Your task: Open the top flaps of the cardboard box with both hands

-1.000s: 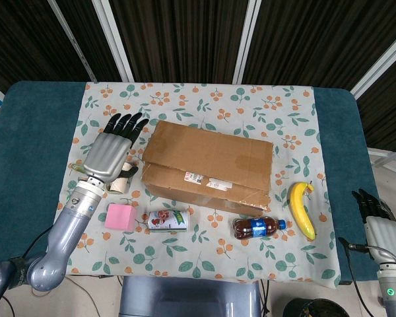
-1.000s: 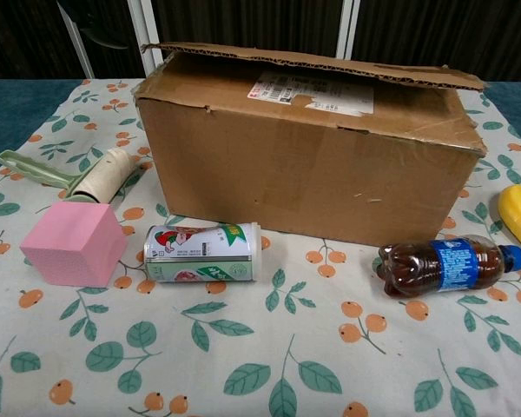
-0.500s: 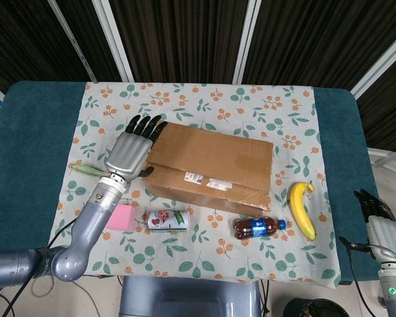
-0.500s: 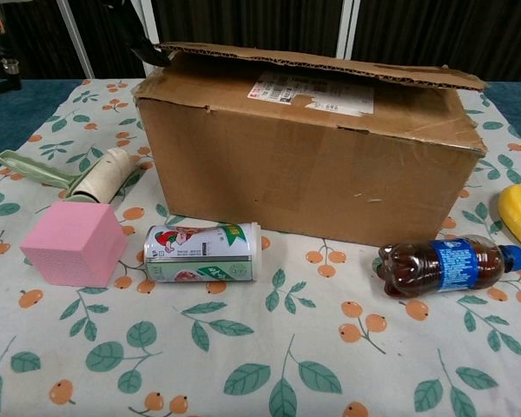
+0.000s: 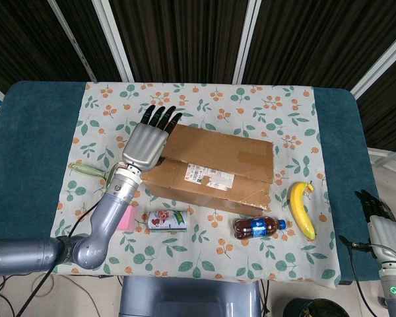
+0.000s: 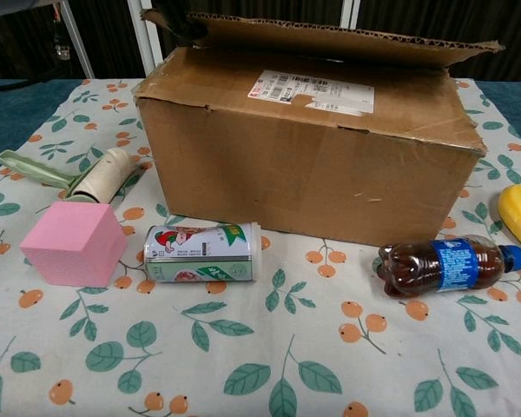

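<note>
The cardboard box (image 5: 214,168) stands mid-table on the patterned cloth. Its far top flap (image 6: 330,39) is lifted and tilts up, while the near flap (image 6: 304,95), with the white label, still lies flat. My left hand (image 5: 147,142) is at the box's left end with its fingers spread and straight. Its dark fingertips (image 6: 184,23) touch the raised flap's left corner. Far from the box, my right hand (image 5: 381,228) hangs off the table's right edge, fingers extended and holding nothing.
In front of the box lie a pink cube (image 6: 74,243), a drink can (image 6: 204,252) on its side and a cola bottle (image 6: 447,265). A banana (image 5: 302,208) lies to the right. A lint roller (image 6: 100,178) with a green handle lies to the left.
My left hand has moved right and away from me to the box's left end. The far flap has risen from nearly flat to tilted up. My right hand has barely moved.
</note>
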You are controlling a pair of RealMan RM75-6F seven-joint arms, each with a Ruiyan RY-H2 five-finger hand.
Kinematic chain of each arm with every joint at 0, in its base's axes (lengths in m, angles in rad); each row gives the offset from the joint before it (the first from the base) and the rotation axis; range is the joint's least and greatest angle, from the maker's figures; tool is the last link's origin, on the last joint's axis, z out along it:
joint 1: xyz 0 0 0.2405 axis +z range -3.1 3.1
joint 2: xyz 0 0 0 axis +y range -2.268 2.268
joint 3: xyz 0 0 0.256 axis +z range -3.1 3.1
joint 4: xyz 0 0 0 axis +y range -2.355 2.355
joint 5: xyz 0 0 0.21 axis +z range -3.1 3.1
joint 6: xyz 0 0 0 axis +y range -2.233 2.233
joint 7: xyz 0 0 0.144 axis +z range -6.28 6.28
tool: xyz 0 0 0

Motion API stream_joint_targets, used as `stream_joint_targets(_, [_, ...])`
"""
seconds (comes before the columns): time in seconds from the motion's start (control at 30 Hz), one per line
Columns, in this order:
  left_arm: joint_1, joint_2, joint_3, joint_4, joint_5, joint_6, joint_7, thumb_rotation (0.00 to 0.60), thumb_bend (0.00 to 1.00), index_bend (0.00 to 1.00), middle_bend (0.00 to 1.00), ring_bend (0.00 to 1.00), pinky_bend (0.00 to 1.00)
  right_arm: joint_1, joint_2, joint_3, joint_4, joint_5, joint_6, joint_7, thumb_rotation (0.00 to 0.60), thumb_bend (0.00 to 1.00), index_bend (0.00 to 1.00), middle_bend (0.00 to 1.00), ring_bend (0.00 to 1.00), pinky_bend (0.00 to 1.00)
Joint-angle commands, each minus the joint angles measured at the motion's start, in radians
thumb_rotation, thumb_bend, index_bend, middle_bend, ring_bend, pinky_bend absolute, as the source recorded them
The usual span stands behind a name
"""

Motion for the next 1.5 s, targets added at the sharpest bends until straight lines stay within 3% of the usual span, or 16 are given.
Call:
stream_joint_targets(0.03, [-0.025,-0.003,-0.014,0.032,0.010,-0.006,0.001,0.600,0.34,0.00,0.00,0.00,0.02,0.000,0.003,0.000,-0.003,0.003,-0.005,0.006,0.600,0.23,0.00,0.00,0.00,0.22])
stream_joint_targets(0.2, [-0.072,-0.011,-0.051,0.111,0.004,-0.027,-0.006,0.600,0.34,0.00,0.00,0.00,0.02,0.002,0.005,0.002,-0.003,0.009,-0.011,0.018,0.600,0.23,0.00,0.00,0.00,0.22])
stream_joint_targets(0.5, [-0.209,-0.078,-0.114,0.377,-0.035,-0.104,0.002,0.600,0.34,0.00,0.00,0.00,0.02,0.004,0.011,0.003,-0.008,0.021,-0.026,0.030,0.600,0.23,0.00,0.00,0.00,0.22])
stream_joint_targets(0.87, [-0.403,-0.275,-0.120,0.831,-0.085,-0.216,0.049,0.600,0.34,0.00,0.00,0.00,0.02,0.010,0.022,0.006,-0.019,0.041,-0.048,0.036,0.600,0.23,0.00,0.00,0.00,0.22])
stream_joint_targets(1.03, [-0.435,-0.349,-0.130,0.952,-0.123,-0.248,0.039,0.600,0.28,0.00,0.00,0.00,0.02,0.011,0.024,0.006,-0.021,0.045,-0.054,0.043,0.600,0.23,0.00,0.00,0.00,0.22])
stream_joint_targets(1.2, [-0.423,-0.372,-0.106,0.981,-0.106,-0.250,0.032,0.600,0.27,0.00,0.00,0.00,0.02,0.010,0.029,0.005,-0.024,0.048,-0.060,0.057,0.600,0.23,0.00,0.00,0.00,0.22])
stream_joint_targets(1.33, [-0.393,-0.347,-0.114,0.920,-0.094,-0.238,-0.017,0.600,0.27,0.00,0.00,0.00,0.03,0.012,0.031,0.007,-0.023,0.051,-0.064,0.064,0.600,0.23,0.00,0.00,0.00,0.22])
stream_joint_targets(1.4, [-0.369,-0.312,-0.116,0.852,-0.087,-0.232,-0.035,0.600,0.32,0.00,0.00,0.00,0.06,0.012,0.033,0.008,-0.025,0.052,-0.065,0.066,0.600,0.23,0.00,0.00,0.00,0.22])
stream_joint_targets(1.5, [-0.326,-0.234,-0.116,0.719,-0.088,-0.243,-0.052,0.600,0.51,0.01,0.01,0.00,0.10,0.012,0.034,0.006,-0.028,0.049,-0.063,0.065,0.600,0.23,0.00,0.00,0.00,0.22])
